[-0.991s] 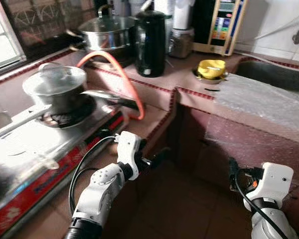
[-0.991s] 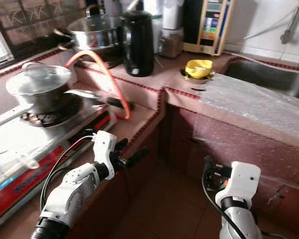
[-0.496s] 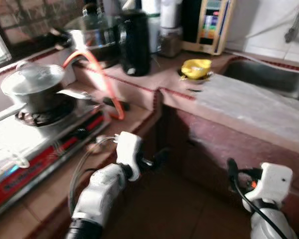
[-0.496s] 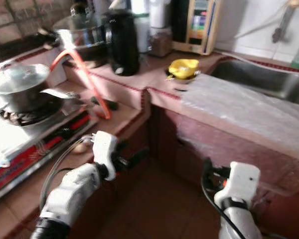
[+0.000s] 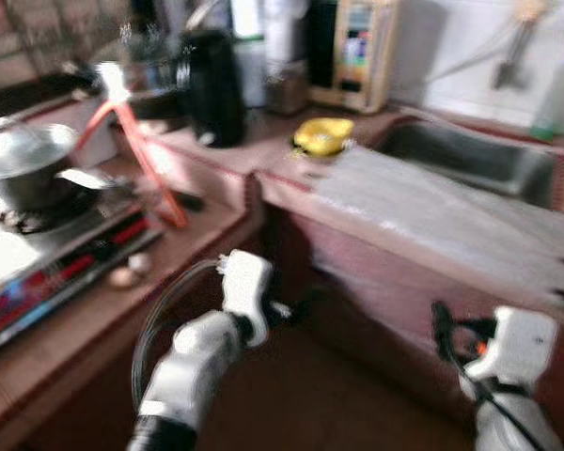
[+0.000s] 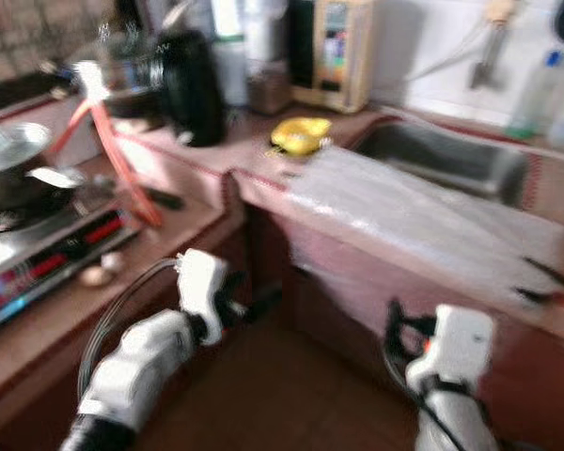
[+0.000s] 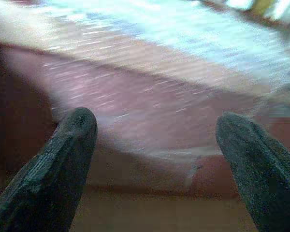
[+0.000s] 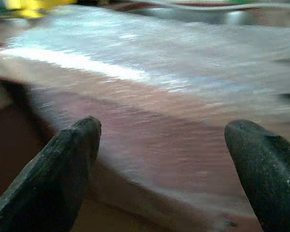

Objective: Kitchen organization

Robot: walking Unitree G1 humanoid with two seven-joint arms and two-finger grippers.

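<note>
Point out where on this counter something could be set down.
The plastic-covered counter stretch between the yellow dish and the sink looks bare. The back corner is crowded: black kettle, lidded pot, jar. The stove holds a saucepan.

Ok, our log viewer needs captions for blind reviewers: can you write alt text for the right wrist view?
Two long black fingers, spread wide apart and holding nothing, point at the edge of a reddish-brown counter covered by a clear plastic sheet. A blurred yellow object sits at the counter's far corner.
</note>
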